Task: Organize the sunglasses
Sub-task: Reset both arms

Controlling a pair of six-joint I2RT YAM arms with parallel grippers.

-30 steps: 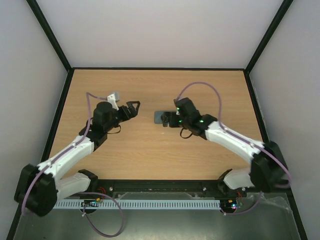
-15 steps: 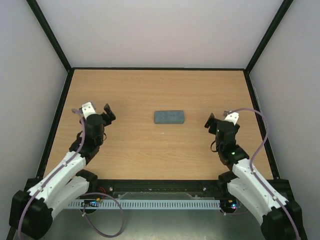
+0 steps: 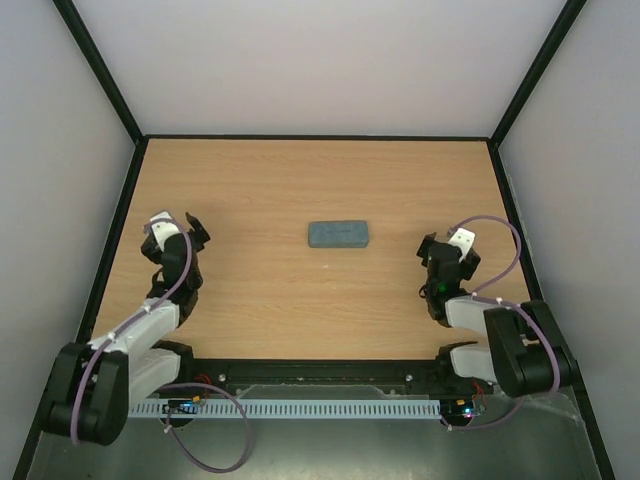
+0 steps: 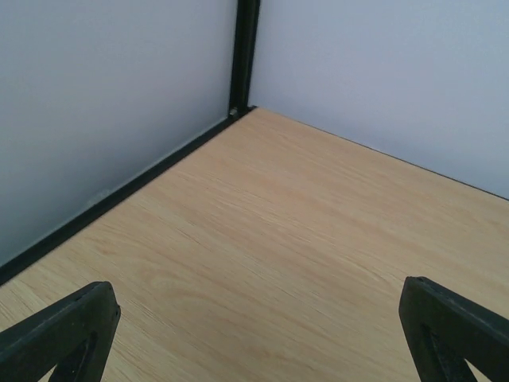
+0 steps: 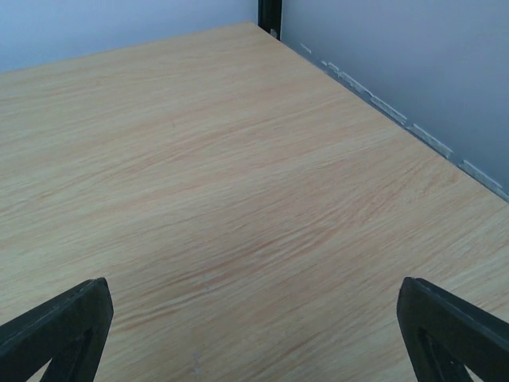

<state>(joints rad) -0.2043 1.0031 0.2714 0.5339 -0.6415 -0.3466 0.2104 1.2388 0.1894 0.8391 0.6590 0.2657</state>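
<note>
The pink sunglasses are not in any view. A grey-blue rectangular case point(image 3: 338, 235) lies shut in the middle of the wooden table. My left gripper point(image 3: 178, 226) is open and empty at the left side of the table, well left of the case. My right gripper point(image 3: 443, 245) is open and empty at the right side, well right of the case. The left wrist view shows the left gripper point(image 4: 254, 330) with its jaws wide over bare wood. The right wrist view shows the right gripper point(image 5: 254, 330) the same way.
The wooden table point(image 3: 320, 180) is bounded by black frame edges and pale walls on three sides. The back left corner post point(image 4: 243, 52) shows in the left wrist view. The back right corner post point(image 5: 270, 14) shows in the right wrist view.
Both arms have drawn back from the case toward their bases, left to the left side, right to the right side. The case lies uncovered in the middle.
</note>
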